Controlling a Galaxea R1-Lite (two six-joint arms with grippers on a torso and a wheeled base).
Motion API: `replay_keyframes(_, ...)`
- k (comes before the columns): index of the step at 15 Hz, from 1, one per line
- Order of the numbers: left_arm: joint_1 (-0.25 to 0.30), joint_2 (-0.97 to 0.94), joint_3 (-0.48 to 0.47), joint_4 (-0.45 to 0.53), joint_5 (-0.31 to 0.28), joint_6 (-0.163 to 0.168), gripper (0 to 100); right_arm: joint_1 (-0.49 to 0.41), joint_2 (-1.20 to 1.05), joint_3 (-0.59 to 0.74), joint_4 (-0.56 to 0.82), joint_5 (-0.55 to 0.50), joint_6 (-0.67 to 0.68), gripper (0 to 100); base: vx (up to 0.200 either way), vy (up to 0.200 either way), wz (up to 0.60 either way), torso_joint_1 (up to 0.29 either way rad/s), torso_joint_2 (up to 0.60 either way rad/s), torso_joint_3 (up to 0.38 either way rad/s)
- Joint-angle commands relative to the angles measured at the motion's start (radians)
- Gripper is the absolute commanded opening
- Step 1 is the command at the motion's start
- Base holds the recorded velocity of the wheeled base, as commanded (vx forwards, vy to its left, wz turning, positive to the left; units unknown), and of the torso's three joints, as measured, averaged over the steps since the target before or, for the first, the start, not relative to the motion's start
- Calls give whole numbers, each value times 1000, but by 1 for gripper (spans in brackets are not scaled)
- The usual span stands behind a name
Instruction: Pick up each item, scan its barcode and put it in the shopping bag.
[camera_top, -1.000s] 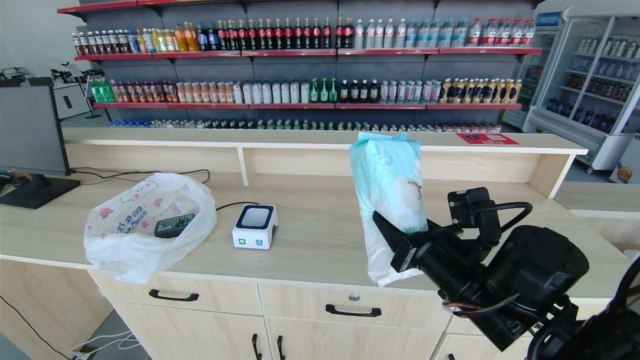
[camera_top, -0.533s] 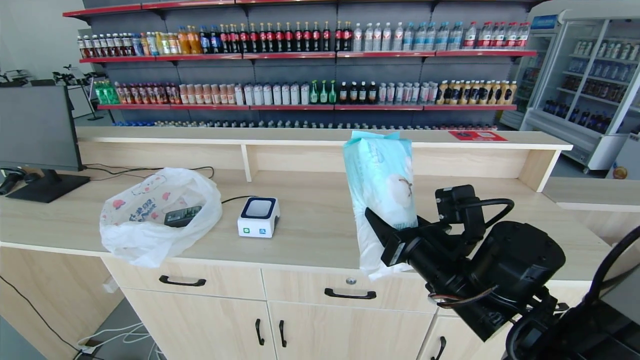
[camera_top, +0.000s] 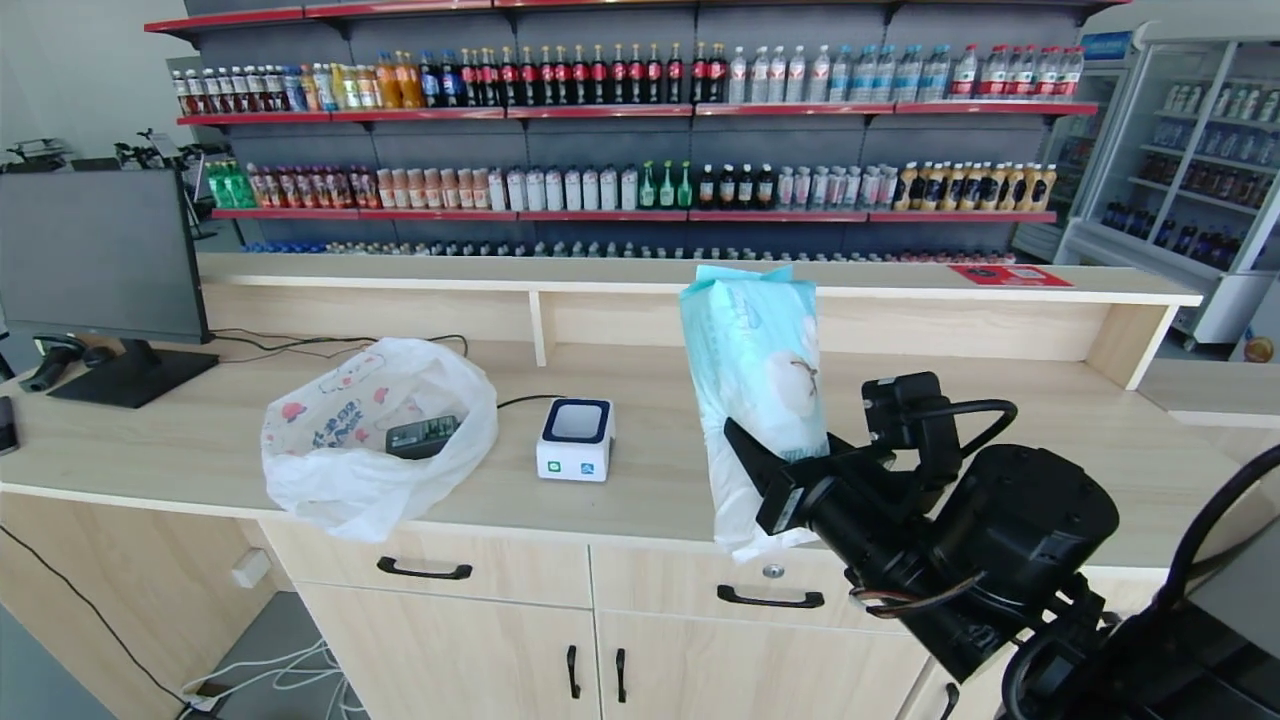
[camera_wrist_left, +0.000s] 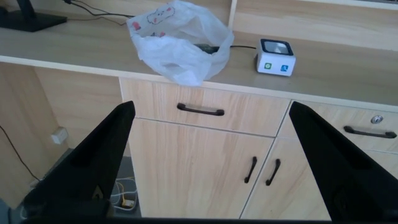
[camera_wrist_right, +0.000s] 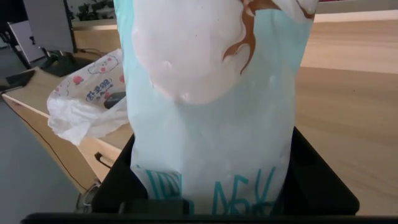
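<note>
My right gripper (camera_top: 790, 452) is shut on a tall light-blue tissue pack (camera_top: 755, 370), held upright above the counter's front edge, to the right of the white barcode scanner (camera_top: 575, 440). The right wrist view has the pack (camera_wrist_right: 211, 93) wedged between the black fingers (camera_wrist_right: 118, 180). Left of the scanner lies the white shopping bag (camera_top: 370, 440), mouth open, with a dark flat item (camera_top: 422, 436) inside. My left gripper (camera_wrist_left: 211, 109) is open and holds nothing, in front of the counter, higher than its top.
The wooden counter (camera_top: 650, 500) has a raised ledge (camera_top: 600, 275) along its back. A monitor (camera_top: 100, 260) stands at the far left with cables behind it. Drawers and doors with black handles (camera_top: 770, 598) run below. Drink shelves fill the background.
The head camera has shifted, so the whole scene sits further right. The held pack now stands closer to the scanner. The grip on it is unchanged.
</note>
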Motion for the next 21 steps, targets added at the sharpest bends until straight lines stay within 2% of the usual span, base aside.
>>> replay_keyframes(1, 0, 0, 0, 0, 0, -1, 100, 3, 9, -15, -1, 0, -4, 0, 0, 200, 0, 2, 2, 7)
replay_keyframes(3, 0, 0, 0, 0, 0, -1, 100, 9, 29, -41, -1, 0, -4, 0, 0, 200, 0, 0, 2, 2)
replay_keyframes(8, 0, 0, 0, 0, 0, -1, 100, 89, 56, -81, -1, 0, -5, 0, 0, 200, 0, 0, 4, 5)
replay_keyframes(20, 0, 0, 0, 0, 0, -1, 100, 83, 68, -100, -1, 0, -1, 0, 0, 200, 0, 1, 3, 2)
replay_keyframes(21, 0, 0, 0, 0, 0, -1, 100, 84, 68, -100, -1, 0, -1, 0, 0, 0, 0, 0, 0, 0)
